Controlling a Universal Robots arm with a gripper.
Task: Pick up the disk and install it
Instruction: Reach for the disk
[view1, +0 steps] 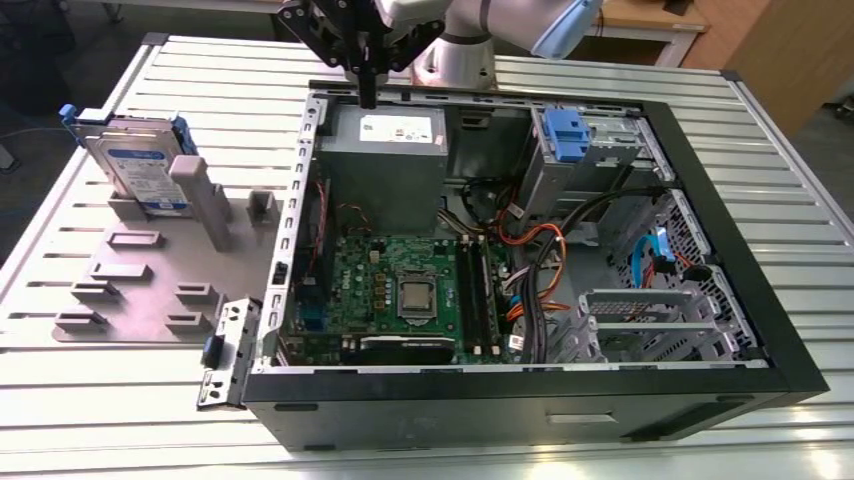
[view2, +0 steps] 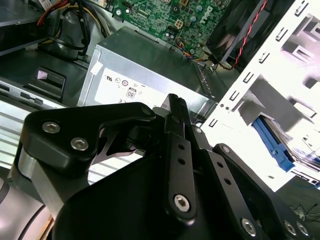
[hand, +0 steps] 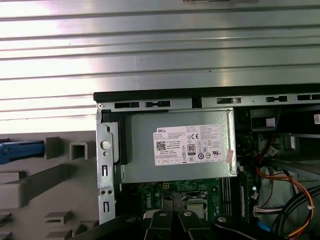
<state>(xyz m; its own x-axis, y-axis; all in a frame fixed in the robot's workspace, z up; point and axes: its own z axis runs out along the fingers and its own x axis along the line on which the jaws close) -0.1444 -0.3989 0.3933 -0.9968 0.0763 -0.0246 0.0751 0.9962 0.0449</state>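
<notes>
None of the task is done yet, as far as you can judge from here. The disk (view1: 139, 166) stands on edge in the grey fixture (view1: 147, 270) on the worktop (view1: 120, 420), outside the open computer case (view1: 467, 420) and just beside its side wall, on the exterior view's left. Its blue carrier frames the labelled face, and nothing is touching it.

Your end effector (view1: 367, 98) hangs above the case's back rim, over the grey power supply box (view1: 387, 150) with the white sticker, and well apart from the disk. Its fingers are together and hold nothing.

In the first wrist view the power supply box (hand: 180, 150) sits inside the case rim, and a strip of the disk's blue carrier (hand: 20, 150) shows outside the case.

Inside the case, a small blue latch piece (view1: 567, 135) sits in the back corner away from the fixture. Both the pick-up and the install are left to do.
</notes>
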